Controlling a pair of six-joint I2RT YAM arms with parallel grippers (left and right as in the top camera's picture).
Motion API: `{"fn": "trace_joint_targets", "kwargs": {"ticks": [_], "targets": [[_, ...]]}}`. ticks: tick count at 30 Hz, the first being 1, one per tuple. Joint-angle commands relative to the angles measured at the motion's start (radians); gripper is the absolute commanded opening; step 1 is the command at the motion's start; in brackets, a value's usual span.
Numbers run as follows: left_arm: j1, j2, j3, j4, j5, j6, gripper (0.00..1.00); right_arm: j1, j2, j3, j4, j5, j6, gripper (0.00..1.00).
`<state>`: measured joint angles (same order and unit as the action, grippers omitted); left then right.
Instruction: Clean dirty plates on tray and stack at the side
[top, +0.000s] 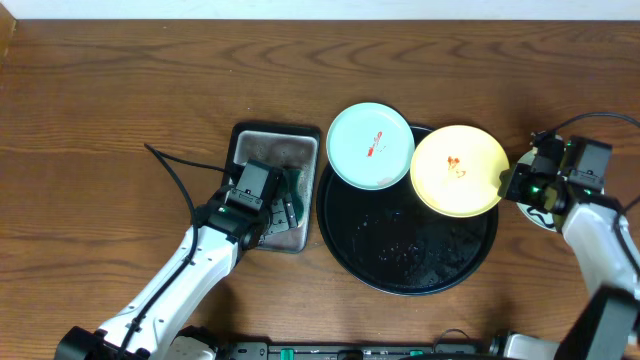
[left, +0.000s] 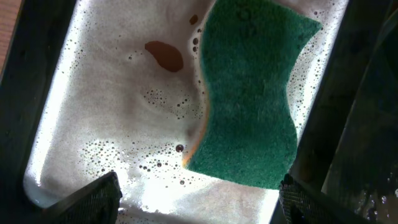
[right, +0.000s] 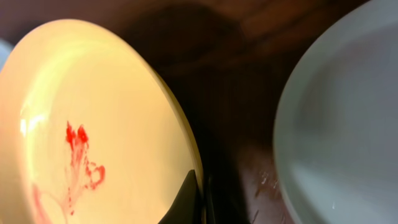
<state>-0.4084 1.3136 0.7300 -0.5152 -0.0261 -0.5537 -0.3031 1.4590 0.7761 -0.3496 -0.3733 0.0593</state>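
1 smeared yellow round plate (top: 458, 170) was pinched in the right jaws; the left jaws were held wide over a green sponge (left: 249, 93).

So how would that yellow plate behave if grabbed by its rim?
Probably stiff: the yellow plate looks rigid and evenly round. Its glossy sheen suggests a slippery hold. Held only at the thin rim, as by the right gripper, it may tilt.

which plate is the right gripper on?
The yellow plate, sauce-smeared, at the right edge of the tray: the right gripper pinches its right rim. The mint plate left of it is untouched.
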Motion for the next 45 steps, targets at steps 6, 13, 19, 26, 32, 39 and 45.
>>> {"fn": "trace_joint_targets", "kwargs": {"ticks": [6,13,19,26,32,39,45], "targets": [[0.003,0.007,0.006,0.064,-0.009,-0.004,0.83,0.131,-0.082,0.012,-0.227,-0.042,-0.024,0.01],[0.003,0.068,0.006,0.143,-0.012,0.030,0.83,0.224,-0.016,-0.006,-0.243,-0.036,-0.039,0.01],[0.003,0.193,0.006,0.262,-0.011,0.029,0.77,0.251,0.030,-0.011,-0.241,-0.008,-0.039,0.01],[0.003,0.307,0.006,0.323,-0.011,0.029,0.41,0.253,0.060,-0.012,-0.241,0.006,-0.039,0.01],[0.003,0.315,0.008,0.319,-0.012,0.091,0.08,0.253,0.060,-0.012,-0.241,0.006,-0.039,0.01],[0.003,0.225,0.035,0.264,-0.013,0.236,0.28,0.253,0.060,-0.012,-0.241,0.006,-0.039,0.01],[0.003,0.210,0.031,0.231,-0.008,0.230,0.75,0.253,0.060,-0.012,-0.240,0.006,-0.039,0.01]]}}
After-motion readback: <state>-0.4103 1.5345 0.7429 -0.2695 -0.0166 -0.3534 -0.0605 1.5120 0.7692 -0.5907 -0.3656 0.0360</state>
